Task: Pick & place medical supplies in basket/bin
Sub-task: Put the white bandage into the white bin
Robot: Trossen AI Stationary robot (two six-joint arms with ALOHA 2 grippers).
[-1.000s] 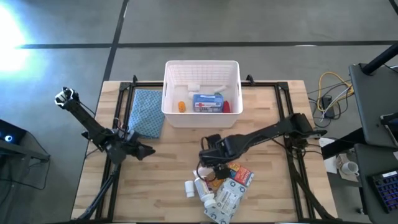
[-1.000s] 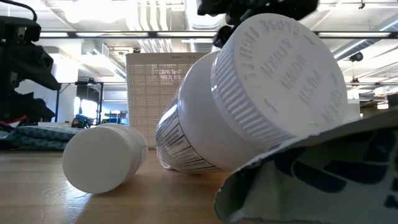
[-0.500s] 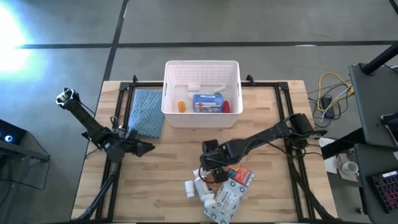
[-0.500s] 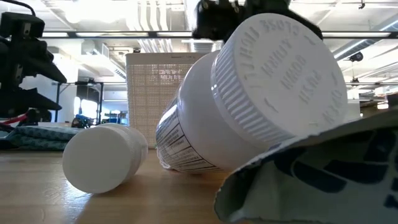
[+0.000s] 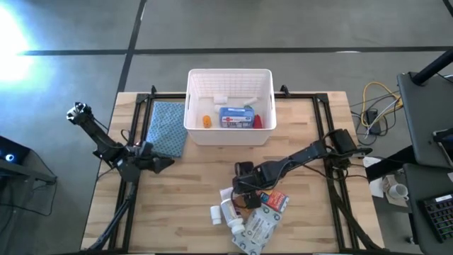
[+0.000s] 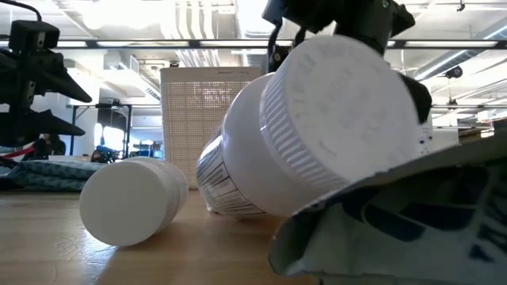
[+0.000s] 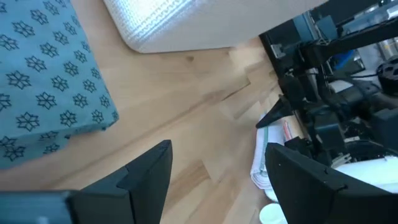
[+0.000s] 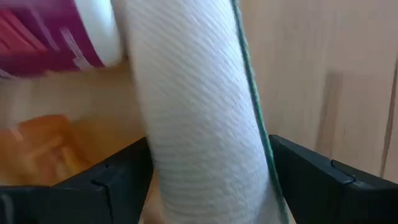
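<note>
- From above, in the high view, the white bin (image 5: 230, 106) is seen at the far middle of the counter (image 5: 191, 184). Several supplies already lie inside it: a blue-white first-aid box (image 5: 236, 117), a small orange item (image 5: 206, 122), a small red item (image 5: 257, 122) and some white items.
- Still outside the bin, a cluster of supplies (image 5: 248, 212) is seen at the near edge of the counter: white pill bottles, an orange-red box and a grey-white pack. The right gripper (image 5: 244, 193) is lowered onto this cluster. The left gripper (image 5: 157, 163) waits beside the blue cloth (image 5: 167, 127), holding nothing.
- At counter height, in the low view, a large white pill bottle (image 6: 309, 134) lies tilted against a crumpled pack (image 6: 396, 222), with a smaller bottle (image 6: 131, 198) beside it.
- Through the left wrist view, the left gripper's fingers (image 7: 149, 177) are shown spread over bare wood.
- Through the right wrist view, a white ribbed roll (image 8: 193, 112) is shown between the right gripper's widely spread fingers (image 8: 118, 177); a firm pinch cannot be confirmed.
- By judgement, the task is partly done, with most of the items left to move.
</note>
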